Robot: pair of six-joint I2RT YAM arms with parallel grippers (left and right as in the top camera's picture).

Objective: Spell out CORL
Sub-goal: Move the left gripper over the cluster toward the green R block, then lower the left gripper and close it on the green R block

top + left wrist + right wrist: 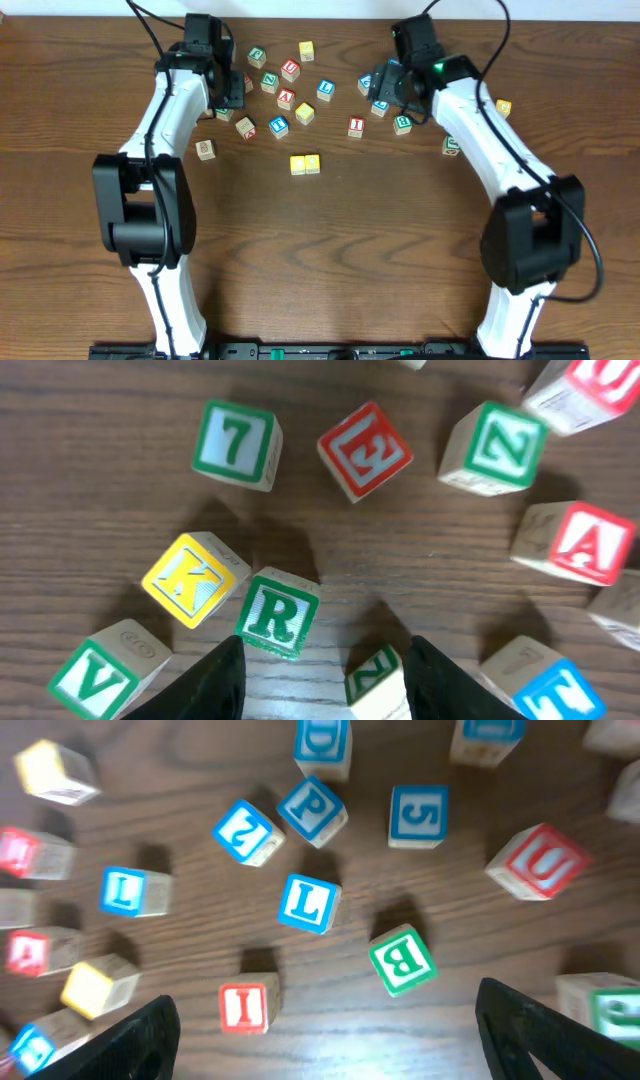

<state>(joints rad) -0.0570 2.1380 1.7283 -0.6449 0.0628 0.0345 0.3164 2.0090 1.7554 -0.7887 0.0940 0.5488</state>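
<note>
L tool [326, 652] & R tool [325, 1000] spread

Desk [330, 250]: pair of cubes [305, 164] touching side by side at mid-desk, in front of the loose scatter of cubes [291, 71].
Left wrist view: R cube [277, 612] just ahead of the left pincer [325, 650], with the K cube [195, 580] close on its left.
Right wrist view: L cube [308, 904] between the P cube [312, 810] and the B cube [402, 960].

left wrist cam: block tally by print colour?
Green: 5 – 7, R, V, upper-right one, bottom-edge one
Red: 3 – A, top-centre one, top-right corner one
Blue: 1 – T
Yellow: 1 – K
Total: 10. Also a right-edge sliver and a top-edge sliver, colour unreadable.
</note>
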